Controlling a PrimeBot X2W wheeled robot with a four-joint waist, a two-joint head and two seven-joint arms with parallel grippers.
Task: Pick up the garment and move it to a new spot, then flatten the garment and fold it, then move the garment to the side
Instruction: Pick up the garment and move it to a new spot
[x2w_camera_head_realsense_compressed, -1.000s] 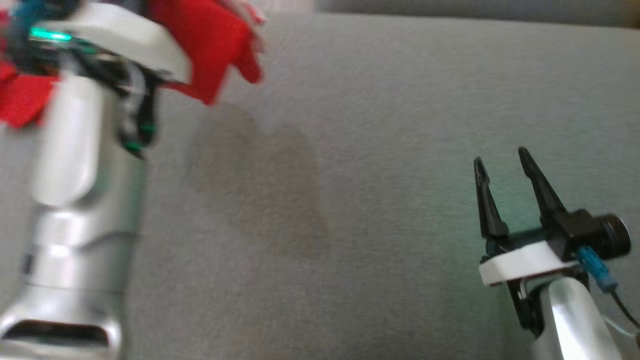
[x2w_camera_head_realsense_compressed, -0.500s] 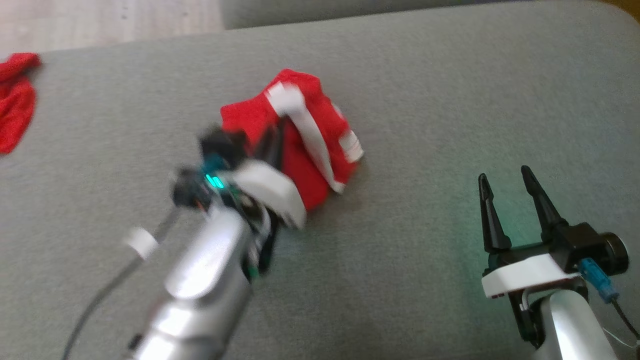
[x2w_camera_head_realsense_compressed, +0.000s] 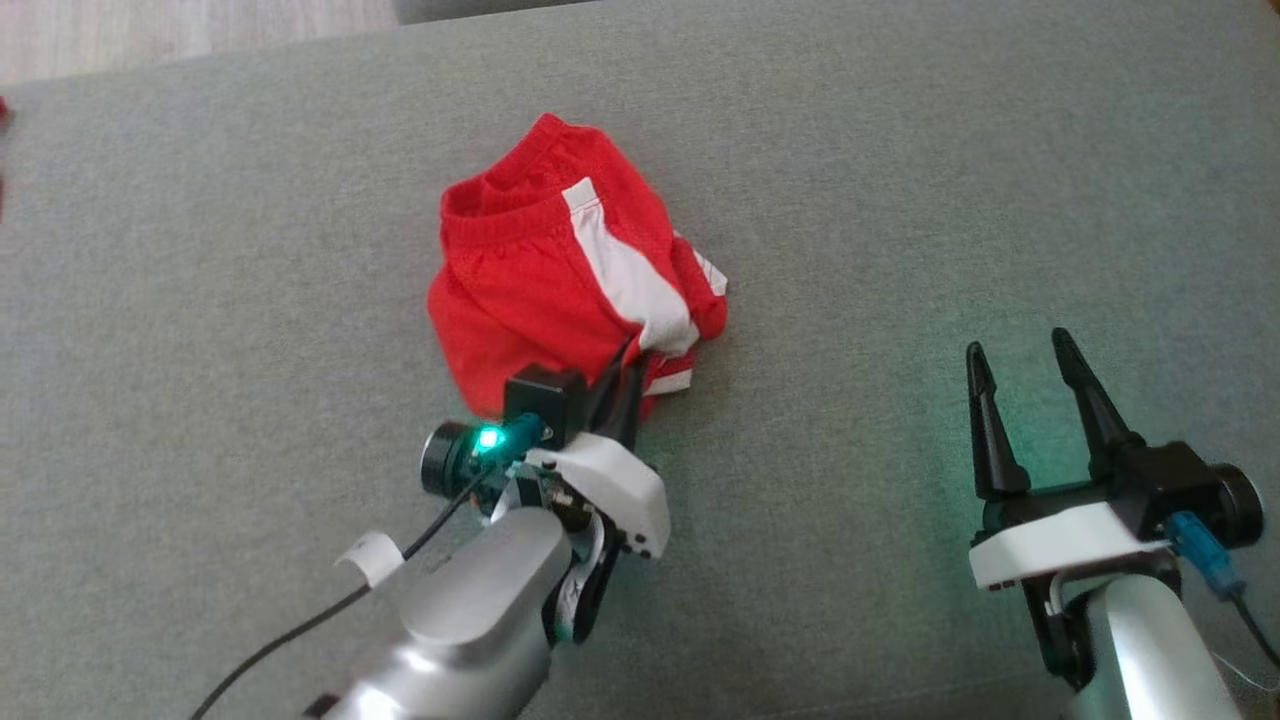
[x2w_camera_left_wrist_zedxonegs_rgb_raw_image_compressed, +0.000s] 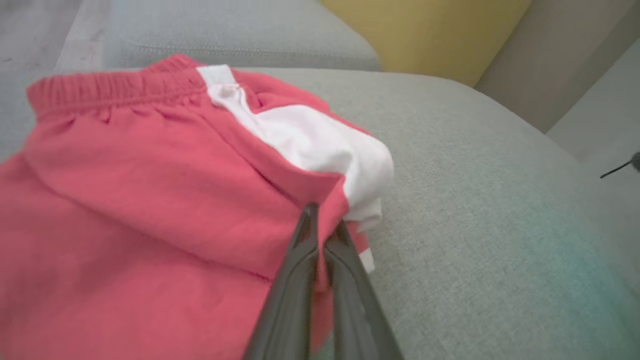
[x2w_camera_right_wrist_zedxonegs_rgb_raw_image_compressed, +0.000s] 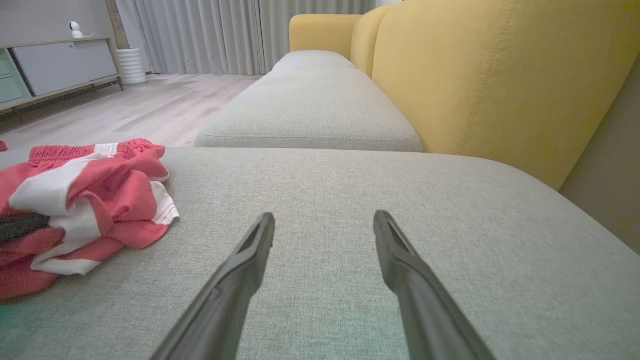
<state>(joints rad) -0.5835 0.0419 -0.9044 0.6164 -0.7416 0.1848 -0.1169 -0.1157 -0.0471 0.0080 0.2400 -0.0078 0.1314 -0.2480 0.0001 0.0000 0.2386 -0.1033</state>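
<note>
Lying crumpled: red shorts (x2w_camera_head_realsense_compressed: 520, 300), white side stripe (x2w_camera_head_realsense_compressed: 625, 280).

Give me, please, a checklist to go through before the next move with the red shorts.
1. Left tool shut on the shorts at their near edge: ok.
2. Shorts resting on the grey cushion: ok.
3. Shorts lying flat: not ok, they are bunched and doubled over.
4. Right tool open and apart from the shorts: ok.
5. Bare cushion beside the shorts for spreading them: ok.
6. How many layers the left tool pinches: cannot tell.
</note>
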